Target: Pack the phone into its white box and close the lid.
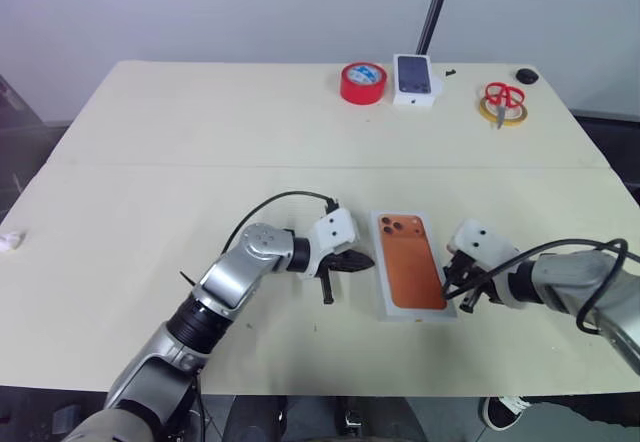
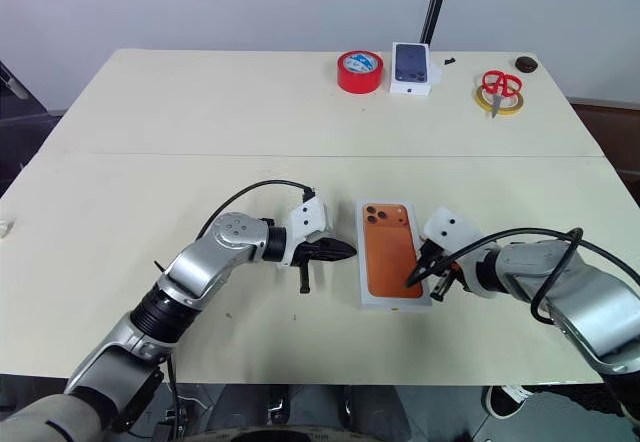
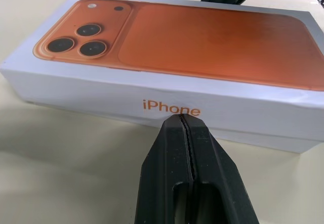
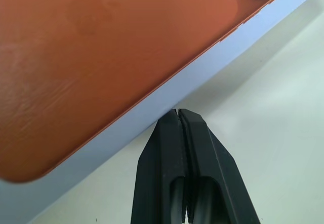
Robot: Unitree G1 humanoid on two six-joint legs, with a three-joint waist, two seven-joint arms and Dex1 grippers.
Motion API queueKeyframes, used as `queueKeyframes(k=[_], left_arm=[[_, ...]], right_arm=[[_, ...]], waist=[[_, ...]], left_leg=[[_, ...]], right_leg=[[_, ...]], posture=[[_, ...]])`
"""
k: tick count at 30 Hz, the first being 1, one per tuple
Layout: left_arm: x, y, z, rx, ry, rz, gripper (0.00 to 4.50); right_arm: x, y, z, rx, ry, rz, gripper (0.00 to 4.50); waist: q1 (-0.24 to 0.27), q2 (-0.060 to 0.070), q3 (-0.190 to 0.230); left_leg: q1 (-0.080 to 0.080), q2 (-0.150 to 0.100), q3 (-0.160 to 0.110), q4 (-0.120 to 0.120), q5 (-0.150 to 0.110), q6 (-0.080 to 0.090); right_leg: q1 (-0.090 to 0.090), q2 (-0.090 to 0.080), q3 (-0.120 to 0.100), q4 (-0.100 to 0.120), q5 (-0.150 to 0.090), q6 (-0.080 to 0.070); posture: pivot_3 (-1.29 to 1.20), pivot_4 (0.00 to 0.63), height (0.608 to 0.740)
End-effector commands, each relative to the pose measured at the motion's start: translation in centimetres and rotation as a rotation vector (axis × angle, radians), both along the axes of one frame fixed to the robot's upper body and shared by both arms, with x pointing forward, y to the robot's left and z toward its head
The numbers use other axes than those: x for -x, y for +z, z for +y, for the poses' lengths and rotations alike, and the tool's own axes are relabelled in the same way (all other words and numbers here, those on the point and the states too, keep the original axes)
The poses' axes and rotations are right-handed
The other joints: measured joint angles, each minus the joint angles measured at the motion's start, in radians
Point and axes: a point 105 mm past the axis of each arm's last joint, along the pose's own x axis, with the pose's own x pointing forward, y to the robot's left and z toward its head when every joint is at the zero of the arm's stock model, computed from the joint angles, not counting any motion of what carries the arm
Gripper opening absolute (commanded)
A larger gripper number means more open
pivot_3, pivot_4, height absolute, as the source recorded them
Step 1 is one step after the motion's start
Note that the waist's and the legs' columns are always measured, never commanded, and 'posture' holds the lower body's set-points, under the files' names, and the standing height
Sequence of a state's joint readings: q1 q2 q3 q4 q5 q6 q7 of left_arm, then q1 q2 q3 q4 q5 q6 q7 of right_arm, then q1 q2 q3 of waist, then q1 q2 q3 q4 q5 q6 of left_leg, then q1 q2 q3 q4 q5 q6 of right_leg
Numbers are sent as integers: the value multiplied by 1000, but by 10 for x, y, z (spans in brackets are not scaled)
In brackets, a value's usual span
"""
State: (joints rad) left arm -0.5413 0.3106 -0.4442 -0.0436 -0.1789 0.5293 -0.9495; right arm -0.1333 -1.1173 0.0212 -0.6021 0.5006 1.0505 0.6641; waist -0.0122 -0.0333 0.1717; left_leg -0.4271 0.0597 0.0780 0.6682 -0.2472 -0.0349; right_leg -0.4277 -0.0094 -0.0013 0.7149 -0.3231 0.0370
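On the cream counter (image 1: pixel 200 142) lies the closed white box (image 1: pixel 410 262); the left hand (image 1: pixel 352 260) and right hand (image 1: pixel 458 280), fingers together, press its opposite long sides.

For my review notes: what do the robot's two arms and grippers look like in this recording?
Both arms are silver-grey metal with rounded joint housings and black segments near the elbows. Each wrist carries a white blocky housing with small dark dots. The left gripper and right gripper each have two black, tapered plastic fingers. A black cable loops over each forearm to the wrist.
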Motion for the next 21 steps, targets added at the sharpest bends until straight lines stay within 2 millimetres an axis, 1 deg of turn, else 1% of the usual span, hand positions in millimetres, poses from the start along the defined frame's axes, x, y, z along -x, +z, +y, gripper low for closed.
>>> queueKeyframes(k=[1, 3, 5, 8, 11, 15, 18, 21], left_arm=[[-10, 27, -1, 90, 34, -44, 0], [-14, 35, -1, 125, 49, -44, 0], [-17, 43, -3, 156, 58, -43, 0], [-20, 46, -10, 165, 59, -45, 0], [-22, 37, -18, 128, 59, -47, 0], [-21, 15, -26, 23, 39, -60, 0], [-20, 3, -28, -12, 29, -45, 0], [-19, 2, -28, 0, 30, -34, 0]], right_arm=[[-3, 25, -6, 33, 27, -94, 50], [-1, 33, -7, 29, 47, -104, 50], [6, 41, -5, 17, 91, -103, 50], [19, 44, 4, -27, 162, -75, 50], [33, 33, 13, -43, 215, -19, 50], [46, 14, 20, -57, 222, 43, 50], [49, 0, 20, -33, 210, 65, 50], [46, -5, 19, -16, 191, 55, 50]], waist=[[0, 0, 0], [0, 0, 0], [1, 0, 0], [0, 0, 0], [0, 0, 0], [-1, 0, 0], [1, 0, 0], [-1, -1, -1]], left_leg=[[0, 0, 0, 0, 0, 0], [0, 0, 0, 0, 0, 0], [0, 0, 0, 0, 0, 0], [0, 0, 0, 0, 0, 0], [1, 0, 0, 0, 0, 0], [1, 0, -1, 0, 0, 0], [1, 0, -1, 0, 0, 0], [2, -1, -1, 1, 0, 0]], right_leg=[[0, 0, 0, 0, 0, 0], [0, 0, 0, 0, 0, 0], [0, 0, 0, 0, 0, 0], [1, 0, 0, 0, 0, 0], [1, 0, 0, 0, 0, 0], [2, 0, 0, 0, 0, 0], [2, 0, 0, 0, 0, 0], [3, 0, 0, 0, 0, 1]], posture=[[0, 150, 690], [0, 150, 690], [0, 150, 690], [0, 150, 690], [0, 150, 690], [0, 150, 690], [0, 150, 690], [0, 150, 690]])
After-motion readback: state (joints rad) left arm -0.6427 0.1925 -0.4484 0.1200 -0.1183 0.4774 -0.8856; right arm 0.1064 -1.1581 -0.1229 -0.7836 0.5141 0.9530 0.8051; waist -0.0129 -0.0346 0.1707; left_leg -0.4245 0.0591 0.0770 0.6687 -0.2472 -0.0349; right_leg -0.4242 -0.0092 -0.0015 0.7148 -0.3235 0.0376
